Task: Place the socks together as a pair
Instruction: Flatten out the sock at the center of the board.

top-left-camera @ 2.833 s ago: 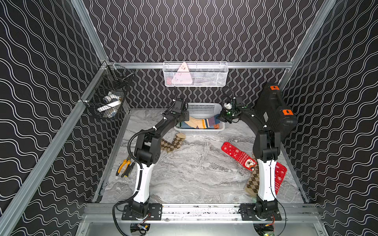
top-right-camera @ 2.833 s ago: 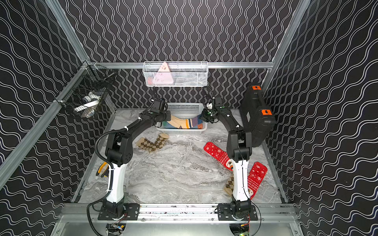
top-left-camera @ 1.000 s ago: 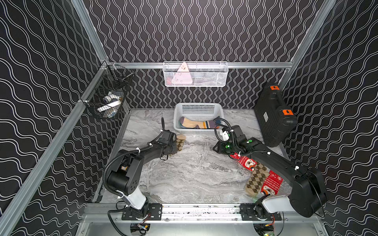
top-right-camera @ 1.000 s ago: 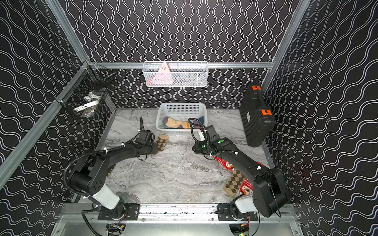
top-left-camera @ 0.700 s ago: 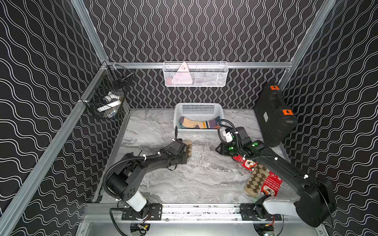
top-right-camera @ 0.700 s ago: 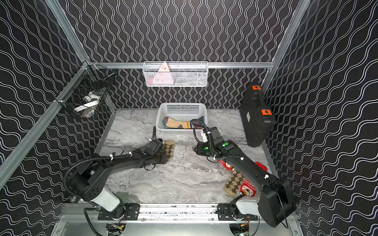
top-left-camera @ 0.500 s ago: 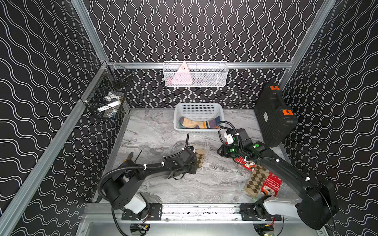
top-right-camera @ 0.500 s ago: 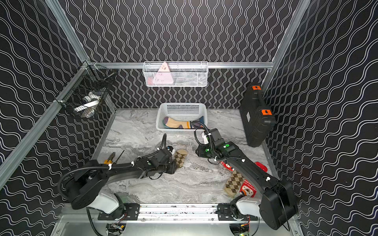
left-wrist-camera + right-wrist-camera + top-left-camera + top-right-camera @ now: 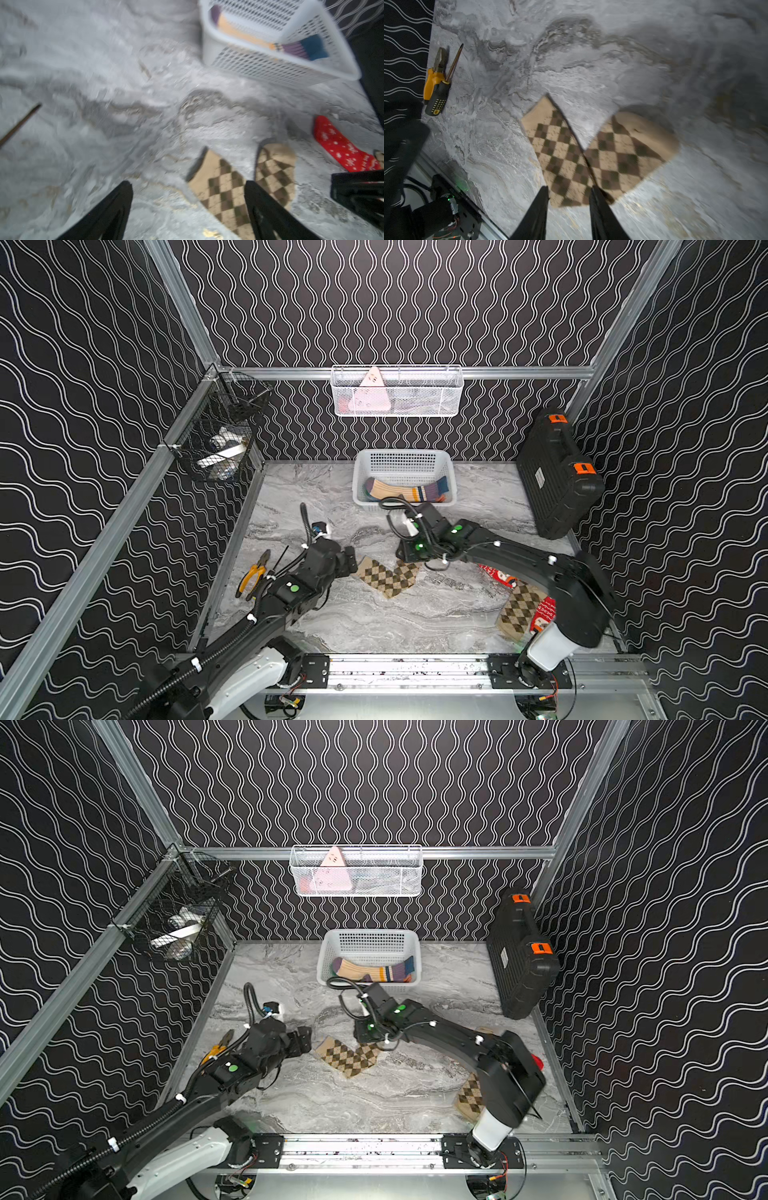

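a white plastic basket [image 9: 403,462] stands at the back of the marbled table [image 9: 395,622], and inside it a striped sock [image 9: 405,491] lies along the floor, cream with purple, orange and teal bands; the left wrist view shows the same sock [image 9: 291,46] through the open top. on the back wall hangs a white wire basket [image 9: 436,393] holding a pink triangular piece [image 9: 370,396]. a black mesh basket [image 9: 216,435] on the left wall holds some white items too small to tell. a closed black case [image 9: 555,477] leans against the right wall. out on the table an argyle sock [image 9: 388,576] lies flat, bent into a v. the left gripper [image 9: 188,182] is just beside one end of it, jaws spread wide with nothing between them. the right gripper [image 9: 569,188] is over the bend of the v, fingers parted with a gap; whether they touch the fabric cannot be told. a red sock [image 9: 340,145] lies past the v, partly under the right arm. a second argyle sock [image 9: 519,608] lies near the right arm's base, against another red sock [image 9: 545,610]. pliers [image 9: 435,76] and a screwdriver [image 9: 454,62] lie by the left wall.
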Controlling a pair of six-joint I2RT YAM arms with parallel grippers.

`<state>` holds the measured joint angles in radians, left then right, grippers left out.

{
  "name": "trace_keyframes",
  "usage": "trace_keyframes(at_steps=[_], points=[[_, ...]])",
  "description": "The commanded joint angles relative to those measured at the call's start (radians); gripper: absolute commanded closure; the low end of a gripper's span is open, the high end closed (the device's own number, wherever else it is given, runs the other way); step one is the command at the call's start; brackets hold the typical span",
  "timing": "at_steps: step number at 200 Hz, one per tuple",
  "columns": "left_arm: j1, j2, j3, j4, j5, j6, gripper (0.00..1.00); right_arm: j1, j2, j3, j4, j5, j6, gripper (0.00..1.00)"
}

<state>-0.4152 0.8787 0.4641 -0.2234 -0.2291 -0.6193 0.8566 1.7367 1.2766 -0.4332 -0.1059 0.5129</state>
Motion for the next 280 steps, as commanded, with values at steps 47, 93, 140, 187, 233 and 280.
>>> trace_keyframes(at_steps=[47,93,140,187,233,280], points=[[0.250,0.021,-0.207,0.246,0.341,-0.089,0.10,0.125,0.312,0.238,0.039,0.105,0.018,0.57],[0.271,-0.040,-0.222,0.234,0.350,-0.091,0.11,0.152,0.409,0.270,0.059,0.119,0.036,0.55],[0.277,-0.064,-0.234,0.244,0.361,-0.091,0.13,0.180,0.469,0.319,0.031,0.134,0.029,0.60],[0.277,-0.069,-0.240,0.249,0.366,-0.091,0.13,0.182,0.445,0.341,0.015,0.124,0.027,1.00],[0.277,-0.238,-0.232,0.138,0.322,-0.081,0.16,0.181,0.392,0.555,-0.095,0.034,-0.043,1.00],[0.278,-0.458,-0.216,-0.028,0.255,-0.070,0.17,0.172,0.248,0.641,-0.151,-0.013,-0.081,1.00]])
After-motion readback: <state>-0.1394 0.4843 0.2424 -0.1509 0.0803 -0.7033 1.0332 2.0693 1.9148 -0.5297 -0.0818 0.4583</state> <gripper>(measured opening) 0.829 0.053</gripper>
